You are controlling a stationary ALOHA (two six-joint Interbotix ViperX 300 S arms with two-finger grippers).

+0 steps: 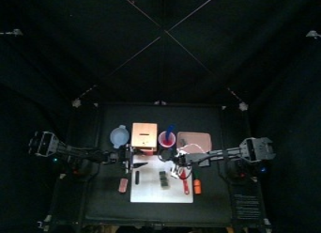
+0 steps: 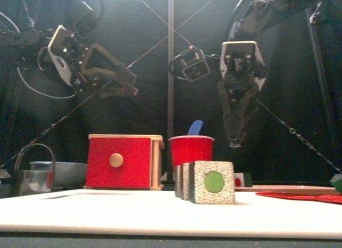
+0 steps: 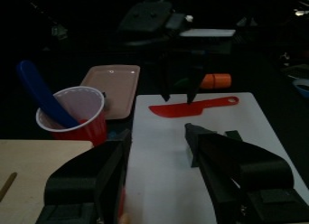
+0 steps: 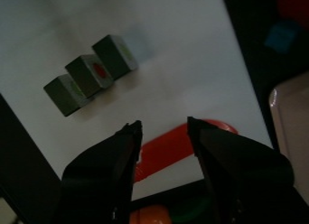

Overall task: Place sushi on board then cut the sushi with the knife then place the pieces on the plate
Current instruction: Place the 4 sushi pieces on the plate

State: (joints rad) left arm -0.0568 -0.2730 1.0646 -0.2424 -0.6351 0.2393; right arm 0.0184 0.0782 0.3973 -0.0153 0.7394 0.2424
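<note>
The left gripper (image 3: 154, 144) hangs high over the left part of the flat white cutting board (image 4: 169, 56), its jaws spread and empty. Behind it stand the pale wooden box with a red drawer front (image 2: 123, 162) and the red plastic cup (image 2: 191, 152) with the blue toy knife (image 2: 195, 126) in it. The dark green toy sushi roll (image 2: 207, 182) stands near the middle of the board, three blocks in a row.

To its right, the right gripper (image 4: 162, 126) hovers with jaws parted over the flat red toy knife (image 3: 191, 107), which lies on the board's right part. It looks ready to pick the knife up. The flat pink plastic tray (image 3: 111, 79) waits empty behind the board.

The knife is thin and lies flat, so the fingers may scrape the board and skid off it. They may also push it toward the board's near edge, beside the small orange toy (image 3: 215, 80).

Whether the jaws straddle handle or blade is hard to tell. I cannot tell whether the blocks are joined.
</note>
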